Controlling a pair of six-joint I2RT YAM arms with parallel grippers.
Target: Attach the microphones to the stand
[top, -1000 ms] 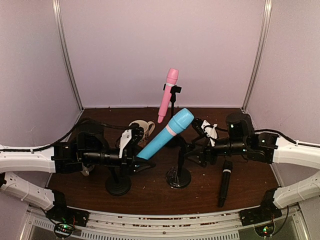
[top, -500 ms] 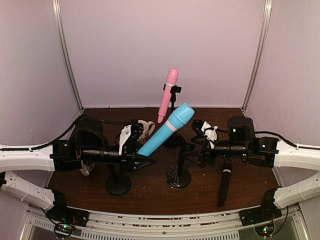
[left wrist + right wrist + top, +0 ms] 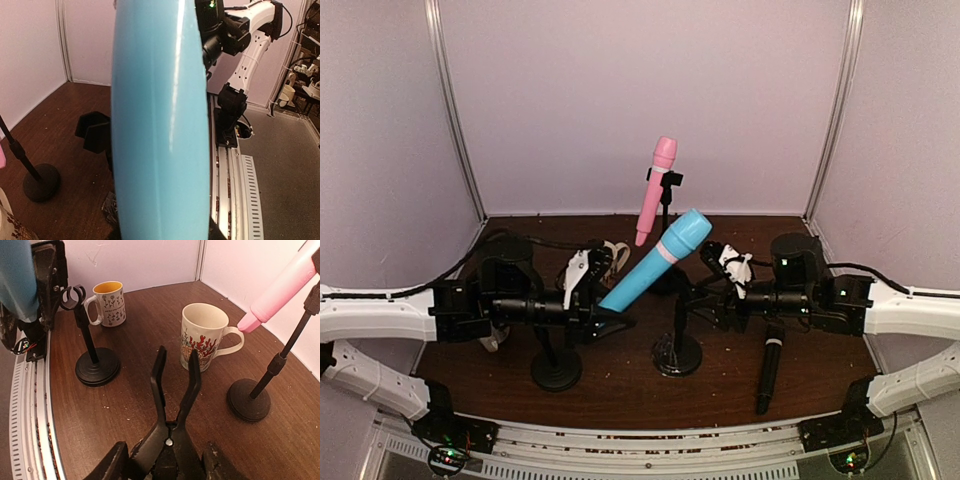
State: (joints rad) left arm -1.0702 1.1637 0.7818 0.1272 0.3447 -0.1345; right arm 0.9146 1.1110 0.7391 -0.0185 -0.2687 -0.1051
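Note:
My left gripper (image 3: pixel 597 318) is shut on the lower end of the light blue microphone (image 3: pixel 655 262), which slants up to the right; its body fills the left wrist view (image 3: pixel 160 125). Its head hangs over the middle stand (image 3: pixel 677 352). My right gripper (image 3: pixel 706 298) is shut on the handles of that stand's black clip (image 3: pixel 175 385), whose jaws stand apart in a V. The pink microphone (image 3: pixel 655 190) sits clipped in the back stand. The black microphone (image 3: pixel 770 372) lies flat on the table at the right.
A third stand (image 3: pixel 556 372) with a bare ring clip (image 3: pixel 73 295) stands at the front left. Two mugs (image 3: pixel 205 335) (image 3: pixel 110 302) sit on the brown table behind it. The back stand's base (image 3: pixel 248 400) is behind my right gripper, slightly to its left.
My right gripper has closed on the clip's handles. The left gripper has carried the blue microphone slightly up and right, nearer the middle stand.

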